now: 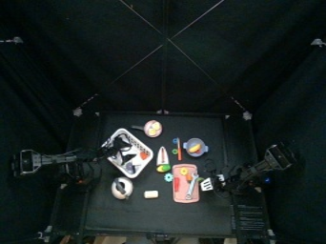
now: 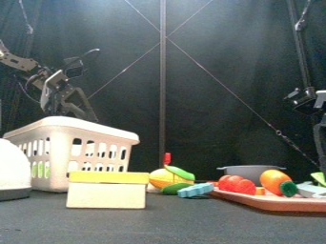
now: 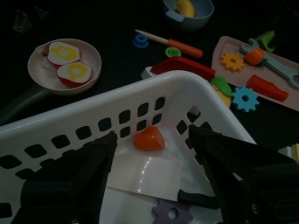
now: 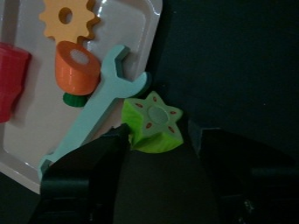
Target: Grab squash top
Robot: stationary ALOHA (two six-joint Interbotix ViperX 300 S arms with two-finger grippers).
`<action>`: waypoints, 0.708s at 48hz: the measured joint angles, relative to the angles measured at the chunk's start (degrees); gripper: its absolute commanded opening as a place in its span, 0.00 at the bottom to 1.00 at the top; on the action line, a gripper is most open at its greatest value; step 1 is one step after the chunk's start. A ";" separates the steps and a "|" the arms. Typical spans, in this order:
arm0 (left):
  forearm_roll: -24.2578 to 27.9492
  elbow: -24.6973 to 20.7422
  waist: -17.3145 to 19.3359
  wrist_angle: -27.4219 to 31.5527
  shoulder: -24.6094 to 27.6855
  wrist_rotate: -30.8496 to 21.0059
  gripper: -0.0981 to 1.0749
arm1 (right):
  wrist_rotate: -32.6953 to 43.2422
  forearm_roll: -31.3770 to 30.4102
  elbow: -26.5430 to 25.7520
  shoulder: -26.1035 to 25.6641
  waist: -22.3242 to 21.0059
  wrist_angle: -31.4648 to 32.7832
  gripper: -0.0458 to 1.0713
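The squash top (image 4: 152, 124) is a small green star-shaped cap lying on the black table just off the edge of the pale tray (image 4: 142, 35). My right gripper (image 4: 162, 162) is right at it, jaws open, one on each side of the cap and neither clearly touching it. From above, the right gripper (image 1: 214, 181) sits at the tray's (image 1: 188, 177) right edge. My left gripper (image 3: 163, 166) hangs open over the white basket (image 3: 128, 105), holding nothing.
On the tray lie a teal wrench (image 4: 100, 105), an orange carrot piece (image 4: 76, 70) and a yellow gear (image 4: 70, 17). An orange piece (image 3: 149, 137) lies in the basket. A frying pan with egg halves (image 1: 152, 128), a blue bowl (image 1: 193, 147) and a yellow block (image 2: 109, 189) stand around.
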 measured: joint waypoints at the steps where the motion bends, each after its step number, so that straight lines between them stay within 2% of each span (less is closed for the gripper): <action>1: 0.00 0.00 0.00 0.00 0.18 0.00 0.92 | 0.00 0.09 0.00 0.09 0.00 0.09 0.77; 16: -0.09 0.00 0.00 0.00 0.00 0.00 0.92 | 0.00 0.53 0.00 0.00 -0.53 0.35 0.62; 24: 0.00 0.00 0.00 0.00 0.00 0.00 0.92 | -0.70 0.09 0.00 -1.58 -0.53 2.20 0.60; 34: -0.09 0.00 -0.18 -0.44 0.00 0.00 0.92 | -0.79 -2.72 -0.44 -6.33 0.44 7.12 0.60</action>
